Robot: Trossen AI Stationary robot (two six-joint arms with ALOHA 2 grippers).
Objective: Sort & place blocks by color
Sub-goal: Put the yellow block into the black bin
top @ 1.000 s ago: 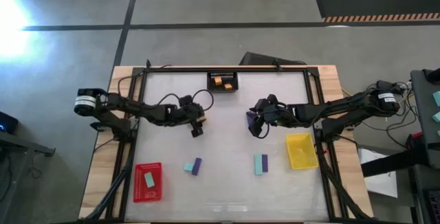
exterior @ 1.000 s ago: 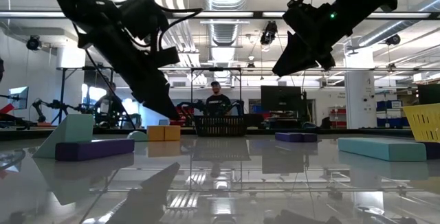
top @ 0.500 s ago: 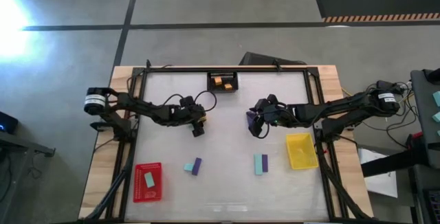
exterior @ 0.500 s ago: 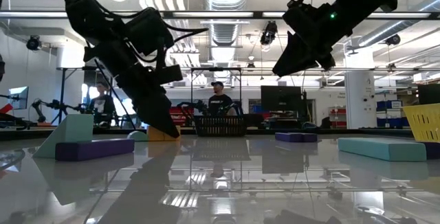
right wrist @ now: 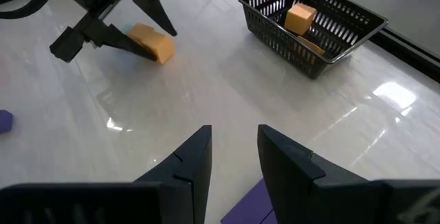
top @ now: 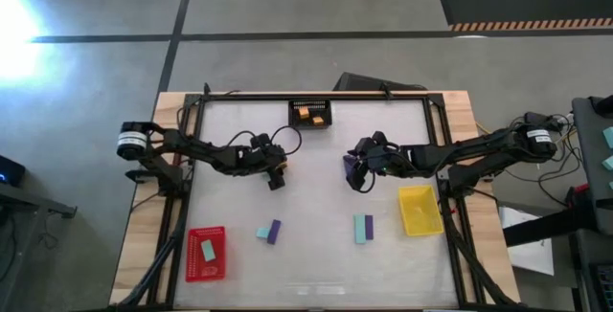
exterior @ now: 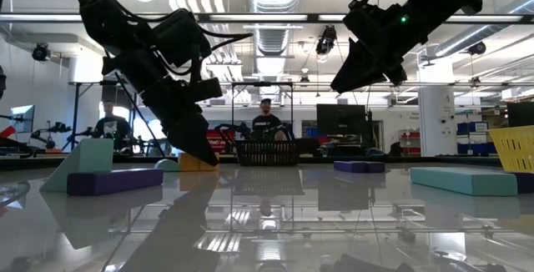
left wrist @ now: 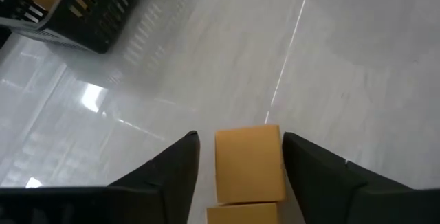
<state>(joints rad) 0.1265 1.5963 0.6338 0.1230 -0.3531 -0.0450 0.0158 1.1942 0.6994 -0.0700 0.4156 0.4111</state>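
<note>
An orange block (left wrist: 249, 162) lies flat on the table between the fingertips of my left gripper (left wrist: 240, 138), which is open and low at the table's left middle (top: 276, 180). The same orange block (right wrist: 152, 43) shows under that gripper in the right wrist view. My right gripper (top: 355, 176) hangs high above the table's right middle (exterior: 340, 84), part open and empty, above a purple block (right wrist: 246, 203). Loose purple (top: 275, 231) and teal (top: 359, 228) blocks lie flat near the near edge. More orange blocks (right wrist: 300, 16) sit in the black basket. My left gripper comes at the orange block's end (left wrist: 247, 138) slanting down, one finger on each side. A gap shows beside one finger (left wrist: 185, 159). The other finger (left wrist: 302, 159) is right at the block's edge, and I cannot tell whether it touches. My right gripper holds nothing between its two fingers; the purple block is beyond them. Only a corner of the block shows, back between them. It lies on the table.
A black basket (top: 295, 113) stands at the far edge. The red tray (top: 206, 269) at the near left holds a teal block (top: 207, 250). The yellow tray (top: 420, 211) sits near the right edge. People stand in the room beyond the table.
My left gripper came down onto the orange block about a second ago and has stayed there since, fingers straddling it. My right gripper has kept still above the purple block, empty.
</note>
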